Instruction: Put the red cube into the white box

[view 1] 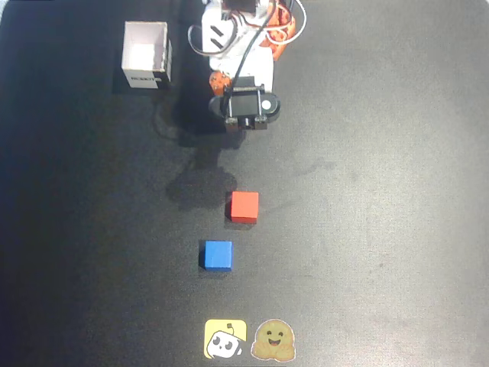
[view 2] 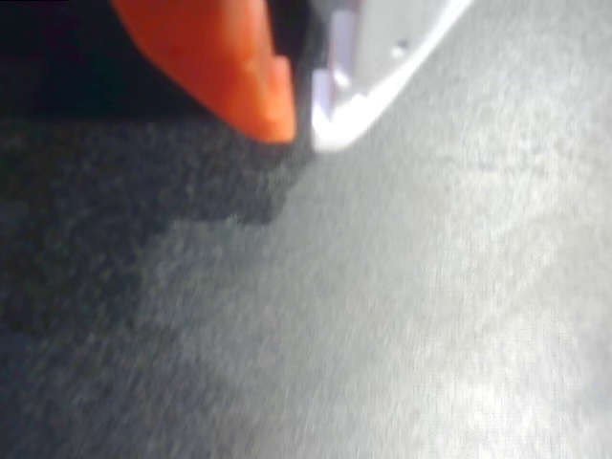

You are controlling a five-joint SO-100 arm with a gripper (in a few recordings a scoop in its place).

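Observation:
The red cube (view 1: 244, 206) lies on the black mat near the middle of the overhead view. The white box (view 1: 146, 55) stands at the upper left, open side up, with a dark label on its near wall. My arm is folded at the top centre, and its wrist camera housing hides the gripper from above. In the wrist view the gripper (view 2: 302, 129) is shut, its orange finger (view 2: 239, 67) and white finger (view 2: 373, 76) meeting at the tips with nothing between them, above bare mat. The cube lies well below the arm in the overhead view.
A blue cube (view 1: 217, 254) sits just below and left of the red one. Two stickers, a yellow one (view 1: 225, 339) and a brown smiling one (view 1: 273, 340), lie at the bottom edge. The black mat (view 1: 382, 191) covers the whole table.

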